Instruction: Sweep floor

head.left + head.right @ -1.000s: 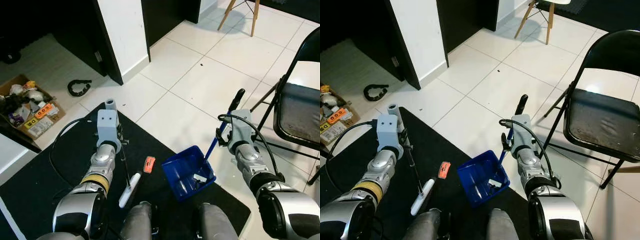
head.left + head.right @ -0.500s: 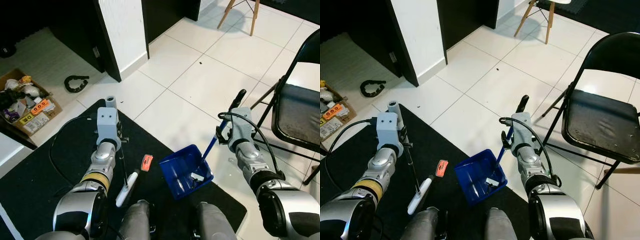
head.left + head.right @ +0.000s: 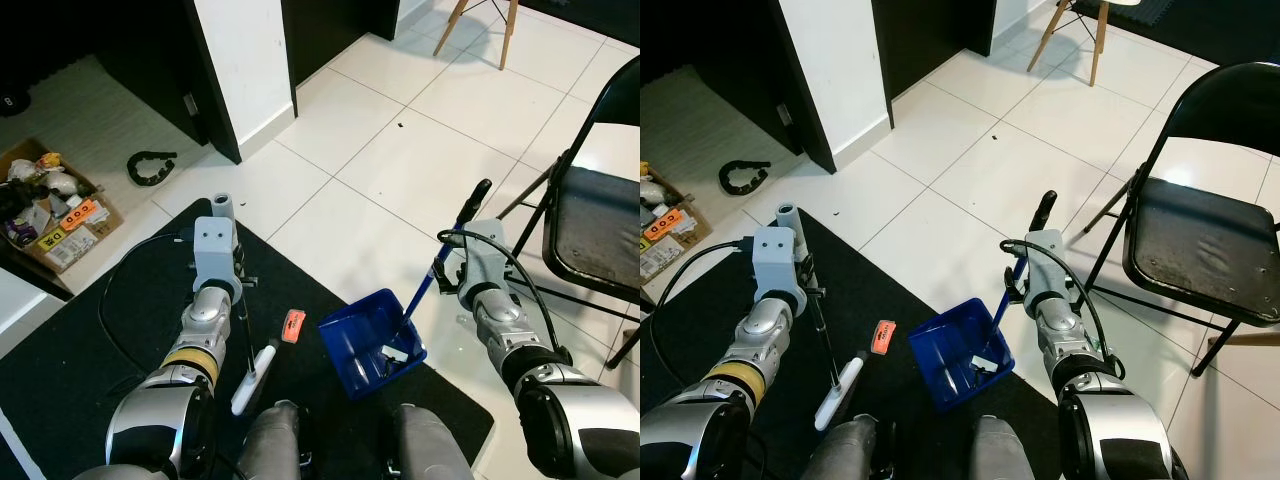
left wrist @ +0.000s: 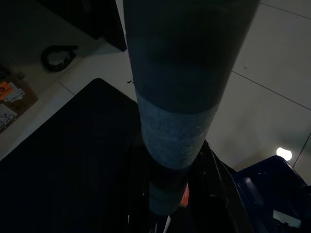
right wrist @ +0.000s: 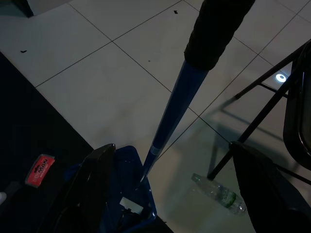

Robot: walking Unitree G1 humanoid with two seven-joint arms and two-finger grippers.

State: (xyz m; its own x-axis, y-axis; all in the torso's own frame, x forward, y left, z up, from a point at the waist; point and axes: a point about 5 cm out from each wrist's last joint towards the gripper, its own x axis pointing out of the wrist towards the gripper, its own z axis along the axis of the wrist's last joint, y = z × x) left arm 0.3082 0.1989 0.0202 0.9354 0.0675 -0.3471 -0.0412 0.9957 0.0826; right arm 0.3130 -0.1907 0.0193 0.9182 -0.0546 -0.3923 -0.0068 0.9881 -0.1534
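One blue dustpan (image 3: pixel 372 340) handle (image 3: pixel 436 266) slants up toward the folding chair (image 3: pixel 590 225).

The floor (image 3: pixel 400 160) below me is white tile, with a black mat (image 3: pixel 90 350) covering the lower left of the frame. A blue dustpan (image 3: pixel 372 343) sits at the mat's edge, low and centre, partly over tile. At the left edge a cardboard box (image 3: pixel 60 215) of clutter rests on the floor, a black curved object (image 3: pixel 150 166) near it. A black folding chair (image 3: pixel 590 225) stands at the right edge, wooden chair legs (image 3: pixel 480 25) at the top. A clear bottle (image 5: pixel 218 191) lies on tile beside the folding chair's legs. Small dark specks (image 3: pixel 400 126) dot the tiles.
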